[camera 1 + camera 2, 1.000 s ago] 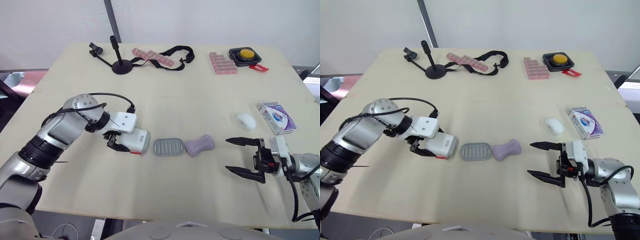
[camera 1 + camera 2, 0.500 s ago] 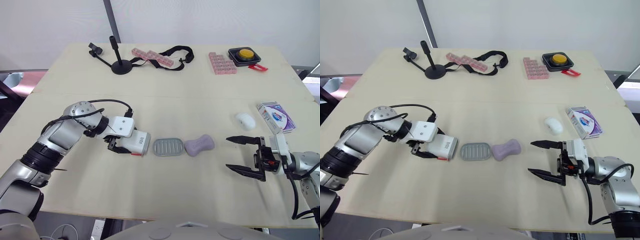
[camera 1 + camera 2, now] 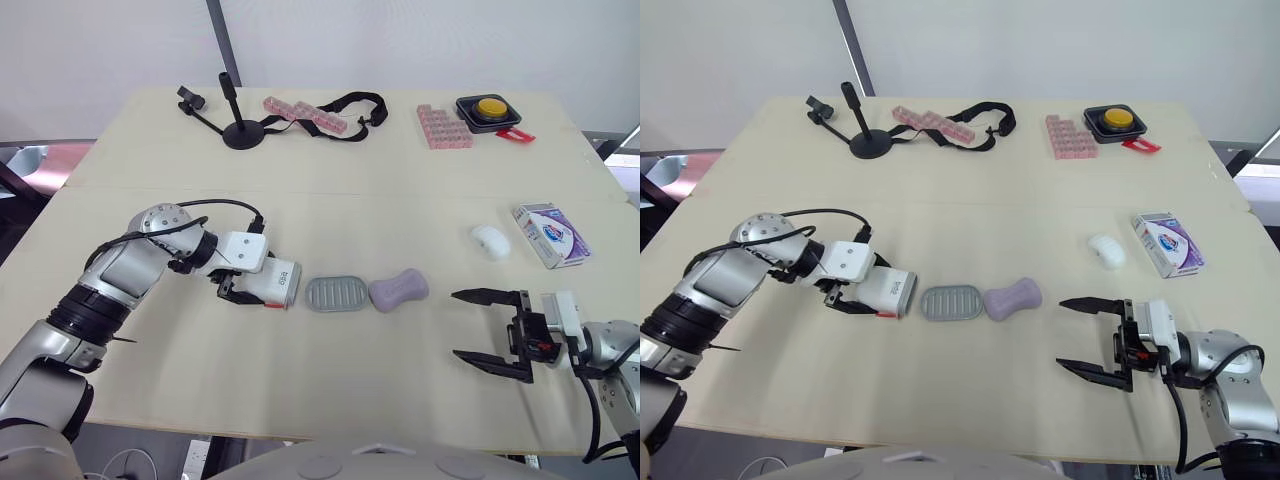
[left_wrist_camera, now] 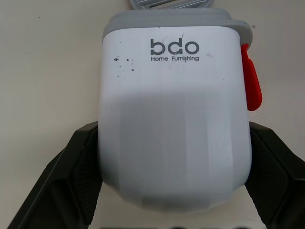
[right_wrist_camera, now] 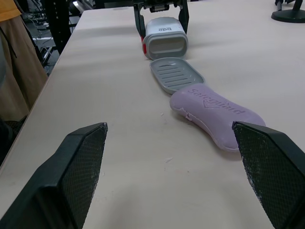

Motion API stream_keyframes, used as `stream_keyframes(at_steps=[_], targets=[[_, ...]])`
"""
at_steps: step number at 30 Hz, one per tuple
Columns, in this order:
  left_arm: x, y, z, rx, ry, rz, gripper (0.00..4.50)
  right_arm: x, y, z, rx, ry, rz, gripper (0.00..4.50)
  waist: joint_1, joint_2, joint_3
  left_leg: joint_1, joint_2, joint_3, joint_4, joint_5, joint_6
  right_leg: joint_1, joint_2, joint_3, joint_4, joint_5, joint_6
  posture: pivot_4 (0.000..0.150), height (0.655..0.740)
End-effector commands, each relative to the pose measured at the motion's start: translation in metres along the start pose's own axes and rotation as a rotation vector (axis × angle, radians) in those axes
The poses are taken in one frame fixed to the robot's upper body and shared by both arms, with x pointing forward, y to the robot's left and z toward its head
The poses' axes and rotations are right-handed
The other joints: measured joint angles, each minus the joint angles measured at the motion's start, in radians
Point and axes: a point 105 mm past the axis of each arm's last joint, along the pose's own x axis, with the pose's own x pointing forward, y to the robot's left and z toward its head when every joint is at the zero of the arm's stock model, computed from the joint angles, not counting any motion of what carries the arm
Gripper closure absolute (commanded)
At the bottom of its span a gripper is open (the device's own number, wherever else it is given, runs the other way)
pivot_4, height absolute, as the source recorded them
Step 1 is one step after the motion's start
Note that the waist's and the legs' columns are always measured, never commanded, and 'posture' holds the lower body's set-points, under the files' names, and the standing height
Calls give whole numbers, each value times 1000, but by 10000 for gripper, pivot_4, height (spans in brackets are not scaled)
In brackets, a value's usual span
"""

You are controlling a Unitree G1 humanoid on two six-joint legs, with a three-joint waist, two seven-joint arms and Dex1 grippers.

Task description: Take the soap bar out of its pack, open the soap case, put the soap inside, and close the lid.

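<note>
The left gripper [image 3: 238,289] clamps the white soap case [image 3: 274,284], which lies on its side on the table [image 3: 400,190]. A grey tray [image 3: 337,294] lies just beside it, and the purple soap bar [image 3: 399,290] touches the tray. The right gripper [image 3: 458,324], spread wide, sits apart to the soap's right.

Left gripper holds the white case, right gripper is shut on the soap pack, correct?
No: the right gripper is open and empty; the soap pack lies on the table apart from it, as the left eye view shows. The left gripper does hold the white case.
</note>
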Motion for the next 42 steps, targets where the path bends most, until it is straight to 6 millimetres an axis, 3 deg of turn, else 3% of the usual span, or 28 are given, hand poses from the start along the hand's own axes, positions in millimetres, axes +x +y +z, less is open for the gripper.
stream_keyframes(at_steps=[1, 13, 20, 25, 28, 33, 42], targets=[[-6, 5, -1, -8, -1, 31, 119, -1, -2, 2, -25, 0, -5, 0, -3, 0, 0, 0, 0, 0, 0, 0, 0, 0, 0, 0, 0, 0, 0, 1500, 7343], [-24, 5, 11, 4, -89, 50, 119, -2, -8, 4, -23, 10, -9, 0, -12, 0, 0, 0, 0, 0, -2, 0, 1, 0, 0, -1, 0, -1, -1, 1500, 7343], [-47, 1, 18, -8, -209, 110, 119, -3, -15, 9, -39, 26, -6, 0, -15, 0, 0, 0, 0, 0, -3, 0, 1, -1, 0, -1, 0, -1, -1, 1500, 7343], [-63, -6, 26, -63, -402, 251, 119, 2, -23, 18, -70, 64, 15, 0, -18, 0, 0, 0, 0, 0, -3, 1, 1, -1, 0, -2, 0, -1, -1, 1500, 7343], [-68, -19, 26, -123, -492, 337, 119, 8, -27, 25, -95, 95, 39, 0, -23, 0, 0, 0, 0, 0, -3, 1, 1, -1, 0, -2, -1, -1, -1, 1500, 7343], [-58, -67, 11, -241, -533, 422, 119, 24, -31, 37, -151, 192, 111, 0, -38, -2, 1, 0, 1, 1, -4, 1, 1, 1, 1, -2, -3, -1, -1, 1500, 7343], [-33, -105, 12, -382, -567, 479, 119, 58, -44, 40, -240, 388, 217, 0, -33, -4, 1, 3, 1, 0, -5, 1, 1, 4, 0, -3, -4, 0, -1, 1500, 7343]])
